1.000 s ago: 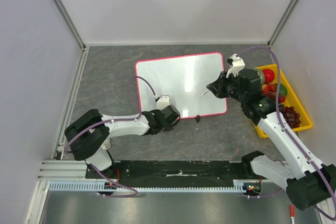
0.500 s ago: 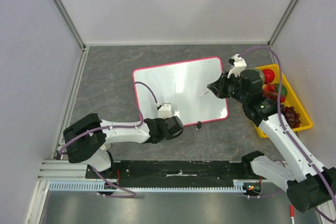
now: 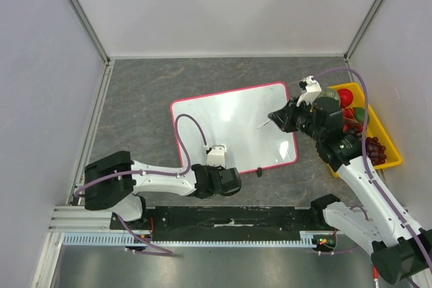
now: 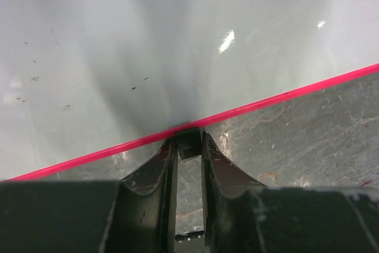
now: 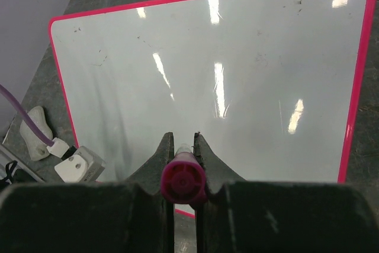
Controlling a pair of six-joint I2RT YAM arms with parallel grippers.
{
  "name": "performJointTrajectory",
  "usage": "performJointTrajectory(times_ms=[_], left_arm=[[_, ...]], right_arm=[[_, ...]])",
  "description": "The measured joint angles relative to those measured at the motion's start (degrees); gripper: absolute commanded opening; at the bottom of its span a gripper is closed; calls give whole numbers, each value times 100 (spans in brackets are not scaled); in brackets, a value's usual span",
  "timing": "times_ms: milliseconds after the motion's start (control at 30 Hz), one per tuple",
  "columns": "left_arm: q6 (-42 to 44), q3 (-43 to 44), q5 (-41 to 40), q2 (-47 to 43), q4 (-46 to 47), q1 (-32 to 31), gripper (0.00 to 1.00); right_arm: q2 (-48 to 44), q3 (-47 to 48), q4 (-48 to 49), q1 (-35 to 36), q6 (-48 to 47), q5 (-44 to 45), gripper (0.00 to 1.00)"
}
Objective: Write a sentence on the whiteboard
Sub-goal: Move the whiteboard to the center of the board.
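Note:
The whiteboard lies flat on the grey table, white with a pink-red rim, slightly rotated. No sentence shows on it; only faint specks mark its surface in the left wrist view and the right wrist view. My left gripper is at the board's near edge, shut on a small black clip between its fingertips. A second clip shows further right. My right gripper hovers over the board's right part, shut on a marker with a magenta end, tip pointing at the board.
A yellow bin with red and green fruit and dark grapes stands at the right edge of the table. Grey walls enclose three sides. A red pen lies beyond the near rail at bottom right. The left arm's white camera housing shows beside the board.
My left gripper has drawn back toward the arm bases, dragging the whiteboard nearer and turning it slightly. My right gripper has shifted a little right and nearer, still holding the marker.

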Motion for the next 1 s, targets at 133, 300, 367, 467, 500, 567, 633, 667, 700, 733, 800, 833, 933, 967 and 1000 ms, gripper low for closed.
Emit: performJointTrajectory(times_ms=[133, 300, 367, 467, 500, 567, 633, 667, 700, 733, 800, 833, 933, 967, 1000], left_arm=[[-201, 42, -37, 9, -181, -203, 2], [-358, 55, -52, 9, -317, -369, 2], [-413, 55, -70, 7, -339, -402, 2], [-498, 15, -87, -17, -337, -442, 2], [-522, -9, -87, -42, -330, -463, 3], [-557, -59, -83, -92, -330, -514, 7], [-584, -105, -85, -142, -337, -588, 14], [-584, -111, -85, -153, -352, -621, 20], [-584, -114, -90, -155, -369, -656, 26], [-584, -109, -111, -155, -382, -695, 32], [-579, -90, -114, -142, -437, -767, 52], [-575, -55, -61, -133, -492, -826, 61], [-522, 90, 111, -74, -625, -1027, 76], [-511, 142, 151, -46, -667, -1075, 77], [-505, 175, 179, -31, -706, -1104, 79]], right_arm=[[-114, -57, -9, 0, 55, -48, 0], [-227, -96, -9, 0, 79, -55, 0], [-258, -116, -9, 0, 98, -55, 0], [-289, -138, -37, 0, 111, -55, 0], [-295, -140, -48, 0, 116, -52, 0], [-299, -140, -48, 0, 116, -52, 0], [-302, -140, -50, 0, 118, -52, 0], [-302, -140, -50, 0, 118, -52, 0], [-302, -140, -50, 0, 118, -52, 0], [-302, -140, -50, 0, 116, -52, 0], [-302, -140, -50, 0, 118, -52, 0], [-302, -140, -50, 0, 118, -52, 0], [-317, -140, -52, 0, 118, -48, 0], [-328, -140, -61, 0, 116, -48, 0], [-345, -140, -68, 0, 116, -46, 0]])
